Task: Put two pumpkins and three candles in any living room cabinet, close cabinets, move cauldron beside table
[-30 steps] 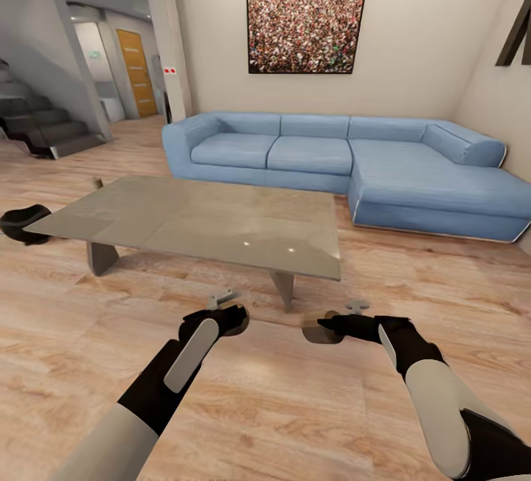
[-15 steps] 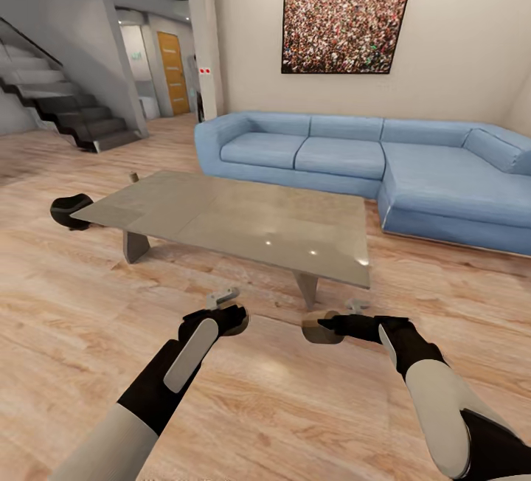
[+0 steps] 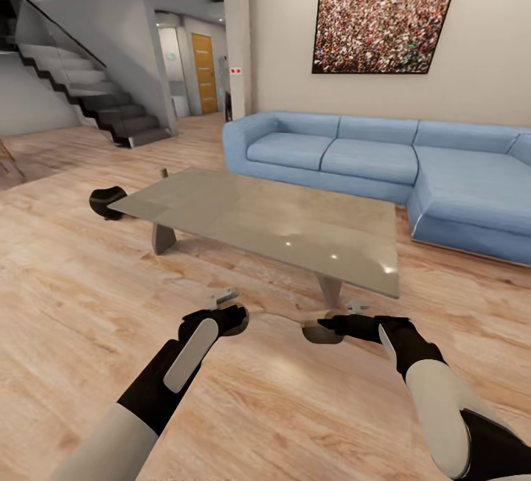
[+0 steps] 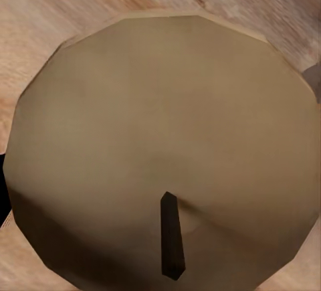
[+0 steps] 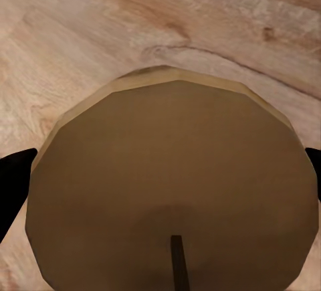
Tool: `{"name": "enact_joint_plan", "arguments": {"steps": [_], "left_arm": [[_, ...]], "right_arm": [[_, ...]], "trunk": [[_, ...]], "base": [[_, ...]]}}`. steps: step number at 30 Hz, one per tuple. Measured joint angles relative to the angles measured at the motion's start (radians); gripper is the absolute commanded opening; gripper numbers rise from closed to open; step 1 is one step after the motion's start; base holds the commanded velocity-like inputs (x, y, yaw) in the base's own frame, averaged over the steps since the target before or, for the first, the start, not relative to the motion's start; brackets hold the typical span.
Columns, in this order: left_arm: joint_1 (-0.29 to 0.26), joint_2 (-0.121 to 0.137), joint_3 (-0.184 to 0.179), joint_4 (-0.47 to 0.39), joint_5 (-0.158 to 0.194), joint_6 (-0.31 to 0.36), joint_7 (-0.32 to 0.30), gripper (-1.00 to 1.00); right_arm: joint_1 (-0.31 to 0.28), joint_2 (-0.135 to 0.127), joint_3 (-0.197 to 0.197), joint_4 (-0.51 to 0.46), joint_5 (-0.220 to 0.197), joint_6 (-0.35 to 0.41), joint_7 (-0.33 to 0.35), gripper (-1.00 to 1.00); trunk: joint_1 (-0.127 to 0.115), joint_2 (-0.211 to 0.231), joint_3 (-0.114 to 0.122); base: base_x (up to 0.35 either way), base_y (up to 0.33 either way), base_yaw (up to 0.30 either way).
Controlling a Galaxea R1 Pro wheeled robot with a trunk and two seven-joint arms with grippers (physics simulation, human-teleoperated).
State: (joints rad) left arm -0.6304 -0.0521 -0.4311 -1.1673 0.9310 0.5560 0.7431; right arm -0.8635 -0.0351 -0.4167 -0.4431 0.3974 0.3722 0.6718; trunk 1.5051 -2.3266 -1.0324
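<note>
I hold one candle in each gripper, low over the wooden floor in front of the table. In the head view my left gripper (image 3: 234,320) is shut on a candle (image 3: 239,324), and my right gripper (image 3: 318,331) is shut on another candle (image 3: 317,335). Each wrist view looks down on its candle's tan top and dark wick: the left candle (image 4: 160,124), the right candle (image 5: 174,184). The black cauldron (image 3: 108,202) sits on the floor by the far left end of the grey table (image 3: 273,223). The pumpkins and the cabinet are out of view.
A blue corner sofa (image 3: 383,164) stands behind the table along the wall. Dark stairs (image 3: 88,97) rise at the back left, beside a hallway with an orange door (image 3: 203,72). A small brownish object (image 3: 164,172) by the table's far corner is too small to identify.
The whole picture has shifted to the right, so the camera has turned left. More of the stairs and the cauldron now shows. Both arms keep their pose, each still holding its candle.
</note>
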Motion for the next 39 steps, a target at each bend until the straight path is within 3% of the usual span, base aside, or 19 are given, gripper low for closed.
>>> {"name": "enact_joint_plan", "arguments": {"steps": [39], "left_arm": [[0.0,0.001,0.0,0.003,-0.001,0.0,-0.002,-1.0]], "right_arm": [[0.0,0.001,0.003,0.021,0.0,-0.002,-0.008,-1.0]], "trunk": [[0.0,0.0,0.0]], "base": [[0.049,-0.038,0.243]]}}
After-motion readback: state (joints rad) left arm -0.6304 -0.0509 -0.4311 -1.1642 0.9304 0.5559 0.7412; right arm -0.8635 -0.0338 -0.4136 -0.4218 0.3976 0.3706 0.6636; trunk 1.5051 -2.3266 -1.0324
